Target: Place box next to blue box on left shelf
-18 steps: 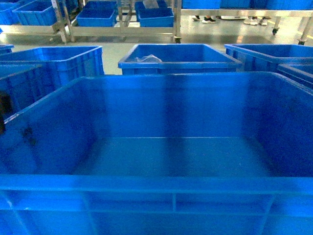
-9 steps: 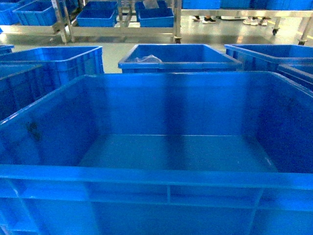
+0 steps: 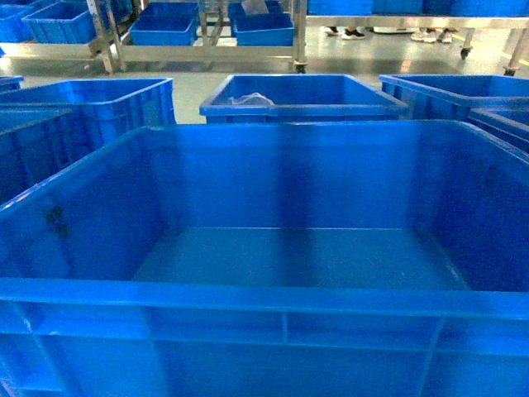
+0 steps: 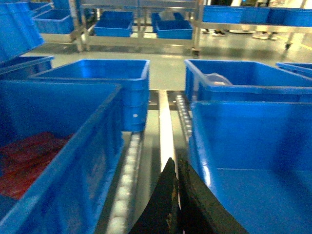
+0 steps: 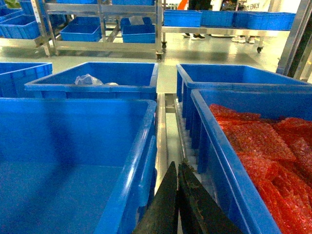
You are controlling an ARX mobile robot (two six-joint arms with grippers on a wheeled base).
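The box [image 3: 264, 298], a large bright-blue crate with nothing in it, fills the head view right in front of me. My left gripper [image 4: 174, 168] is shut with nothing in it, low in the gap just outside the box's [image 4: 253, 141] left wall. Along the box's [image 5: 73, 126] right wall, my right gripper [image 5: 176, 170] is likewise shut and holds nothing. Neither gripper shows in the head view. A metal shelf rack [image 3: 107, 50] at the far back left holds blue boxes [image 3: 163, 29]; I cannot tell which one the task means.
A crate with red packets [image 4: 29, 156] stands close on the left, another [image 5: 263, 146] close on the right. Roller rails [image 4: 127, 165] run between them. Behind are a crate with a clear bag [image 3: 302, 95] and two more crates [image 3: 91, 103] [image 3: 455, 91].
In the head view the box's near rim has shifted slightly upward, and a dark shape at the left edge has gone. Nothing moved in the last half second.
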